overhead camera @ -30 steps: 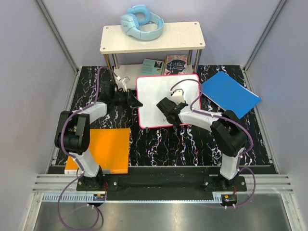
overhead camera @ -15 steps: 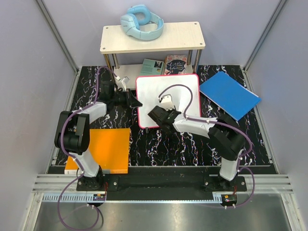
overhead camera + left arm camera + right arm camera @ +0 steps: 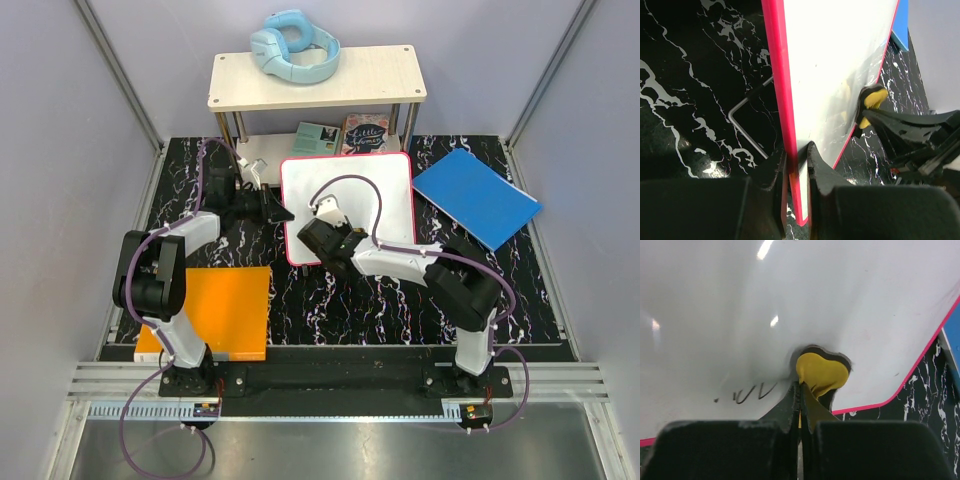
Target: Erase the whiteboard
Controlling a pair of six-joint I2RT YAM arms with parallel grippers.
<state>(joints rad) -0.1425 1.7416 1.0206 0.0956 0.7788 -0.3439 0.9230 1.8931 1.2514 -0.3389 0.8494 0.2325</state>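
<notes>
Yellow eraser (image 3: 821, 371) pinched in right gripper (image 3: 801, 390), pressed on whiteboard (image 3: 840, 305) beside dark marks (image 3: 747, 392). Left gripper (image 3: 797, 155) clamped on rim (image 3: 775, 75), likely steadying it for wiping.

table (image 3: 330, 300) black marbled (white veins) | whiteboard (image 3: 395, 180) | orange sheet (image 3: 225, 310) | blue sheet (image 3: 478, 197) | shelf (image 3: 370, 75)

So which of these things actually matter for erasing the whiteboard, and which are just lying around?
In the job:
whiteboard, dark marks on it
yellow eraser pad, held in the right fingers and pressed on the board
left fingers, clamped on its red rim

Lying about:
blue sheet
orange sheet
light-blue headphones on the shelf
books beneath
</notes>
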